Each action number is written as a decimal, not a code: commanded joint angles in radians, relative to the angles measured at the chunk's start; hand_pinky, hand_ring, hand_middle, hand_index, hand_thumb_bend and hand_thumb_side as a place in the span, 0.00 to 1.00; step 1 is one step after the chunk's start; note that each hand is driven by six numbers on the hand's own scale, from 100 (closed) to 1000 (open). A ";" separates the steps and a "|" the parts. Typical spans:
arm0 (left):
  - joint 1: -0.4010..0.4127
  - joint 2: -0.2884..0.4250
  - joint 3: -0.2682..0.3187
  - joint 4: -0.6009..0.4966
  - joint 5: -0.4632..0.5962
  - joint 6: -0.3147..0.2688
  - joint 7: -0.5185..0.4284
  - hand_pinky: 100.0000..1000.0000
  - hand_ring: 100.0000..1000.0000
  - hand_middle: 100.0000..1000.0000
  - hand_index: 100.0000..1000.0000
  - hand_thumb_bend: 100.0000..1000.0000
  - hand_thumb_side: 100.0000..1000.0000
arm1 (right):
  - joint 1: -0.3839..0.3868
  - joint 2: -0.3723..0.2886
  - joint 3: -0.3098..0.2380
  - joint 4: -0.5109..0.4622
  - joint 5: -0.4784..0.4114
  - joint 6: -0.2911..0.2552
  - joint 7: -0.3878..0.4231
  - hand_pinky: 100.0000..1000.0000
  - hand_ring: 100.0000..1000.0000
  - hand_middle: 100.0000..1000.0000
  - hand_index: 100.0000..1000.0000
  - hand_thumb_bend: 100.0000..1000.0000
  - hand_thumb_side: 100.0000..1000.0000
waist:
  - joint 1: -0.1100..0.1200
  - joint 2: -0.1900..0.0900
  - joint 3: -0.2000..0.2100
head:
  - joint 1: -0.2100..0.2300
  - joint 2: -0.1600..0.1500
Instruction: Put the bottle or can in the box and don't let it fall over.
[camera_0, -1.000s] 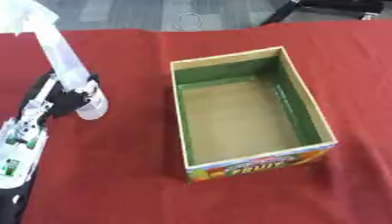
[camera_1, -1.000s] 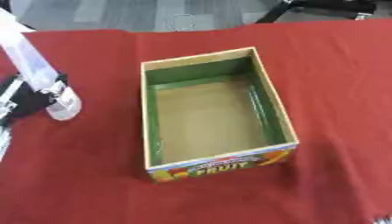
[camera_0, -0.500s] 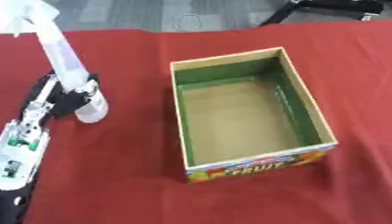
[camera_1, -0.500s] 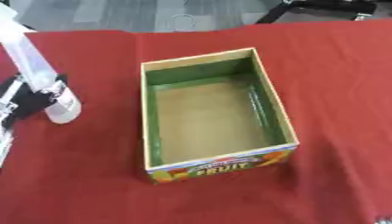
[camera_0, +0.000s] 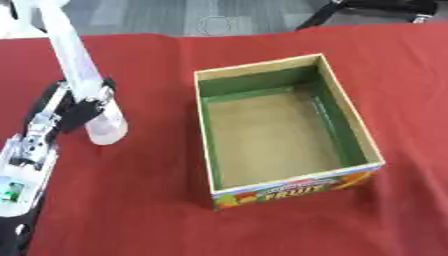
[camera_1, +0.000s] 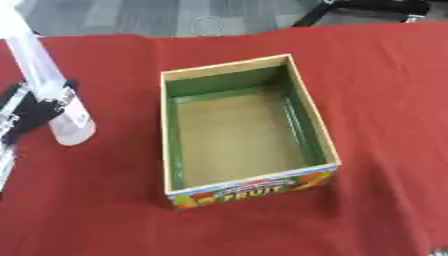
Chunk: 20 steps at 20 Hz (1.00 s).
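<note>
In the left eye view, a tall clear bottle is seen standing on the red-covered worktop, leaning slightly in the picture with its pale top toward the upper left corner. Its body is translucent and whitish, and its rounded base is set on the cloth. The left robot hand is reached in from the lower left along a black and silver forearm, and its dark fingers are curled round the lower part of the bottle, so the bottle is gripped just above its base. The bottle is placed well to the left of the box, apart from it and outside it. The box is an open cardboard carton with green inner walls, a brown floor and a printed "FRUIT" panel on its near side.

In the right eye view, the same bottle is shown at the far left edge, with a faint label on its lower body. The left robot hand is only partly caught at the picture's left border, its dark fingers being wrapped against the bottle's left side. The box is seen near the middle of the worktop, clear of the bottle. The right robot hand is not shown in either view.
</note>
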 joint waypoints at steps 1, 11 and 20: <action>-0.026 0.032 0.010 -0.060 0.008 -0.007 0.025 0.75 1.00 0.70 0.06 0.00 0.55 | 0.000 -0.024 -0.011 -0.011 -0.003 -0.003 0.000 0.50 0.41 0.41 0.62 0.00 1.00 | 0.000 -0.030 -0.001 | -0.002 -0.003; -0.077 0.022 -0.023 -0.251 0.090 -0.019 0.051 0.73 1.00 0.67 0.03 0.00 0.58 | -0.003 -0.031 -0.028 -0.011 -0.015 -0.016 0.000 0.50 0.41 0.41 0.62 0.00 1.00 | 0.004 -0.038 -0.008 | -0.031 0.014; -0.146 -0.088 -0.121 -0.381 0.156 0.001 0.005 0.72 1.00 0.64 0.04 0.00 0.59 | -0.021 -0.042 -0.101 -0.011 -0.053 -0.039 0.000 0.51 0.42 0.42 0.63 0.00 1.00 | 0.011 -0.051 -0.029 | -0.036 0.041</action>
